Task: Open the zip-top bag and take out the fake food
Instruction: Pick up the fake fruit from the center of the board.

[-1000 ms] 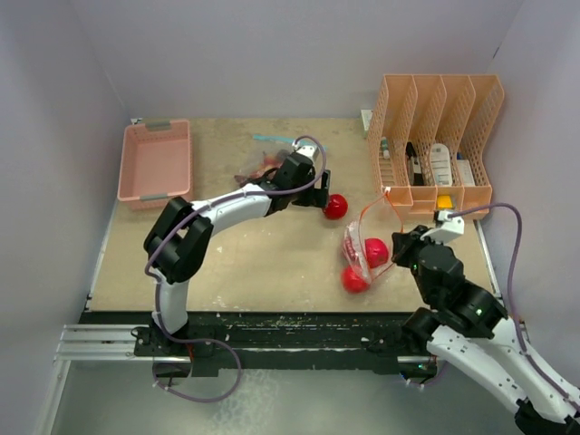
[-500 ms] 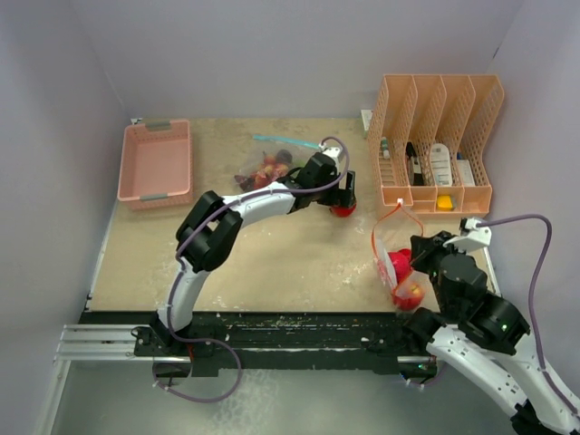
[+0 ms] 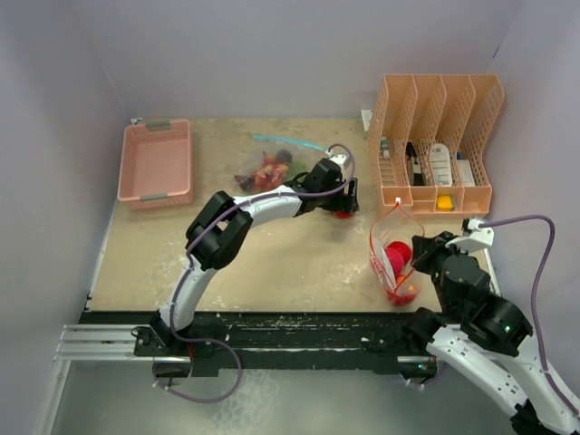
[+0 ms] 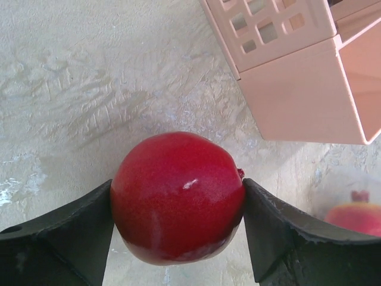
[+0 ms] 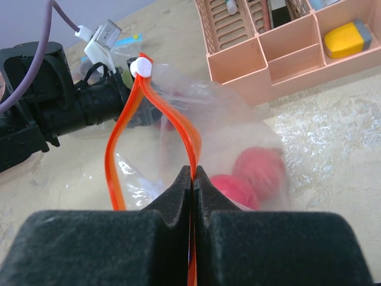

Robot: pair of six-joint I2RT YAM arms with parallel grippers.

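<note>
A pink tray (image 3: 156, 163) sits at the far left of the tabletop (image 3: 272, 263). To its right, near the back, a second clear bag (image 3: 269, 169) lies flat with small red and dark pieces inside.

The left gripper (image 3: 342, 203) reaches across to the middle. Its fingers (image 4: 71, 232) are spread wide and press against both sides of a round red ball (image 4: 178, 196), which rests on the tabletop. A small nub on the ball points toward the peach organizer (image 3: 435, 145).

The zip-top bag (image 3: 390, 258) stands on edge near the right front. Its long axis runs from the near edge toward the organizer. The orange zip strip (image 5: 119, 149) is uppermost and parted into a loop, with the white slider (image 5: 141, 65) at the far end. The right gripper (image 5: 193, 179) has its fingers closed tight on that strip. Red fake food (image 5: 253, 176) lies in the bag's bottom.

The organizer's compartments hold pens, a white item and a yellow block (image 3: 444, 201).
</note>
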